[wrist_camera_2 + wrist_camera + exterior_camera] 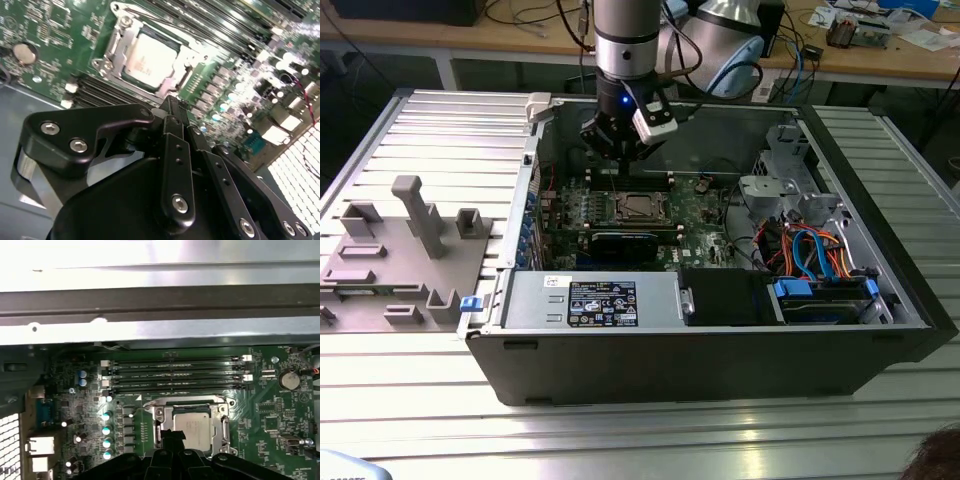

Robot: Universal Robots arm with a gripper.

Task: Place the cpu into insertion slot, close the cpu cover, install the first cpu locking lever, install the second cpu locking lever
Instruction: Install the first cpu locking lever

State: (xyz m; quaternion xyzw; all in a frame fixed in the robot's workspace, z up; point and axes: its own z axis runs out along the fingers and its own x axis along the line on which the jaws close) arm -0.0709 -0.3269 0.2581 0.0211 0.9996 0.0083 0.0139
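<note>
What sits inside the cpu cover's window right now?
The cpu fills the window of the cpu cover, which lies closed over it. The insertion slot underneath is hidden.

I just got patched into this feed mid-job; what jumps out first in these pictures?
The open computer case on the ribbed metal table, with the arm reaching down into it. The gripper hangs above the green motherboard, near the memory slots. Just beyond its fingertips the cpu already sits in the insertion slot, with the cpu cover lying down around it.
</note>
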